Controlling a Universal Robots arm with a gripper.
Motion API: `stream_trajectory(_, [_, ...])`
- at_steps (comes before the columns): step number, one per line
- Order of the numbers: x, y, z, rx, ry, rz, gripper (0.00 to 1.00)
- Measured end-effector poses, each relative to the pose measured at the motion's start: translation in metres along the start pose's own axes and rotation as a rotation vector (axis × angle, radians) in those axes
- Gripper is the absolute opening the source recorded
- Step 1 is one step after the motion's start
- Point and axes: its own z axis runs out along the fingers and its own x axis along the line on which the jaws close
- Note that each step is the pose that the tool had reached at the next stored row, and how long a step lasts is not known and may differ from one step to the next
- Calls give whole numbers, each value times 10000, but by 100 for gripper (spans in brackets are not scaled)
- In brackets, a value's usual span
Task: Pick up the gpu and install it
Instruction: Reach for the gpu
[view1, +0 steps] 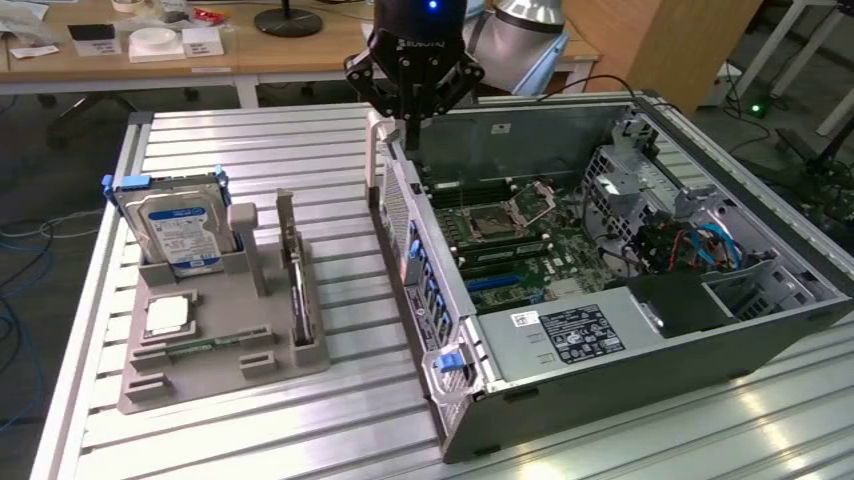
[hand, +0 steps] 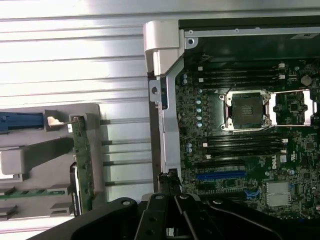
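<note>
One open computer case (view1: 641, 330) and one grey holder (view1: 200, 380) are sitting on one slatted table (view1: 267, 150). The holder is carrying one hard drive (view1: 180, 230), one gpu (view1: 296, 290), one processor chip (view1: 166, 315) and one memory stick (view1: 200, 347). One gripper (view1: 411, 138) is hanging above.

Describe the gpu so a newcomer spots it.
Start at the grey parts holder beside the open computer case. The gpu stands on edge along the holder's case-side. It is a thin dark card, unlike the boxy blue-labelled hard drive.
</note>
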Motion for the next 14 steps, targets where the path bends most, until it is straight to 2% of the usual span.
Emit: stream_trajectory(14, [275, -20, -7, 0, 1, 0, 11])
